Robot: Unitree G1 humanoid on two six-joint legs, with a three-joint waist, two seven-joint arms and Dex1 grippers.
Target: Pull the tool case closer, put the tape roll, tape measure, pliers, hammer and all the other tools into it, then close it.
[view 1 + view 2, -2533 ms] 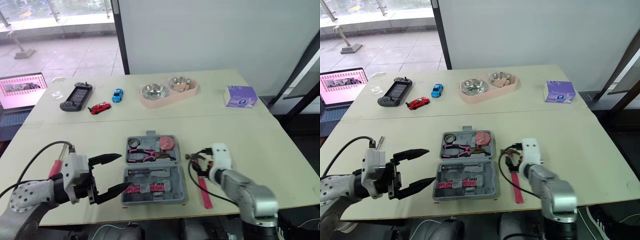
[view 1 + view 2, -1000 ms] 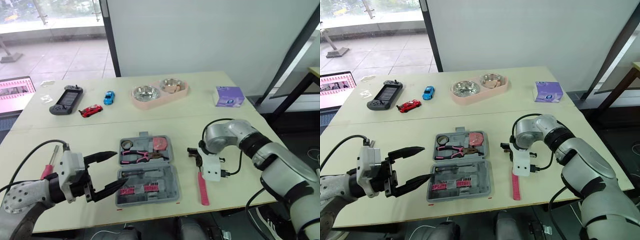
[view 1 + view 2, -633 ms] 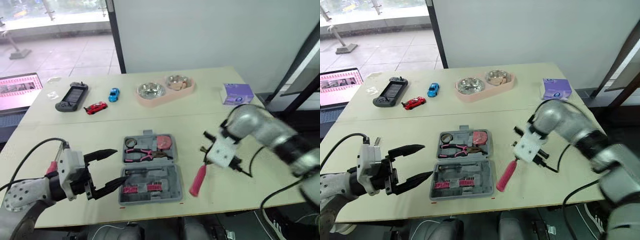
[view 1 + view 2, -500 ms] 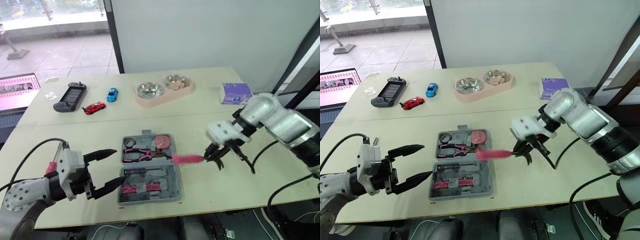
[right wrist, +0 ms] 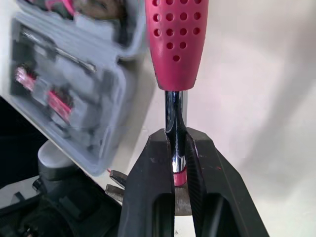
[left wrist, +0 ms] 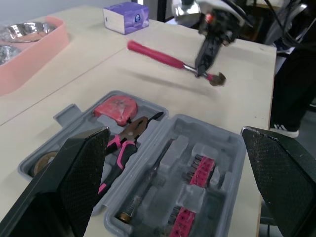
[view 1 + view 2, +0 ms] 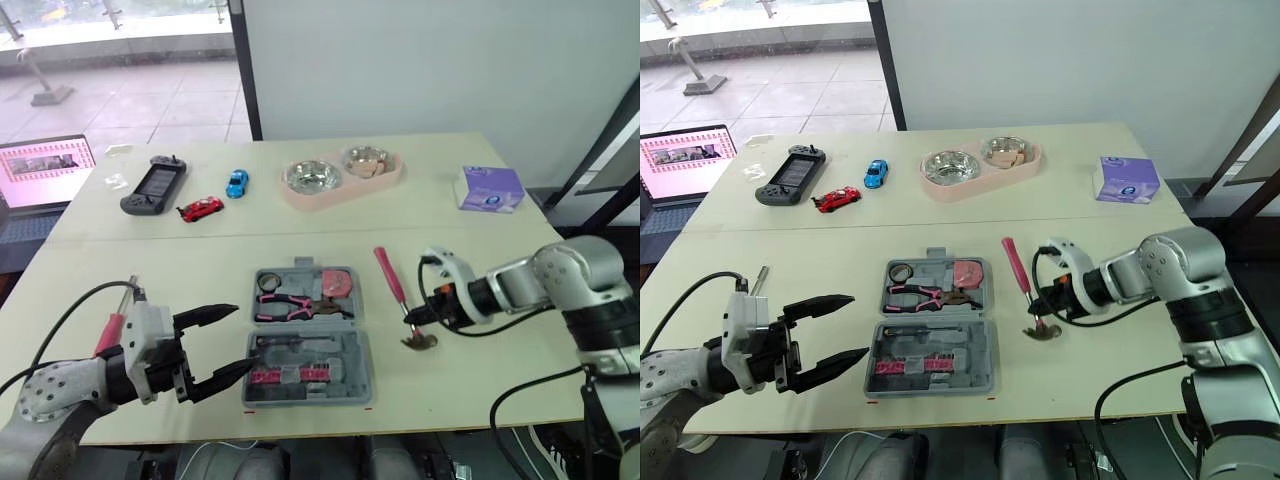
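The grey tool case [image 7: 305, 372] lies open near the table's front edge. It holds pink-handled pliers [image 7: 290, 305], a pink tape measure [image 7: 338, 283], a tape roll [image 7: 268, 284] and pink bits. My right gripper [image 7: 412, 320] is shut on the metal shaft of the hammer [image 7: 390, 275], close to its head [image 7: 420, 342]. The hammer hangs just right of the case, a little above the table, with its pink handle [image 5: 177, 44] pointing towards the far side. Left of the case my left gripper [image 7: 243, 338] stands wide open with nothing between its fingers [image 6: 81, 182].
At the back stand a pink double bowl [image 7: 345, 180], a purple box [image 7: 490, 190], a red toy car [image 7: 200, 210], a blue toy car [image 7: 236, 185] and a game console [image 7: 152, 188]. A laptop [image 7: 40, 175] sits off the table's far left.
My right arm has swung the hammer round: its handle pointed left over the case, now it points away and the head hangs right of the case. The left gripper has kept still.
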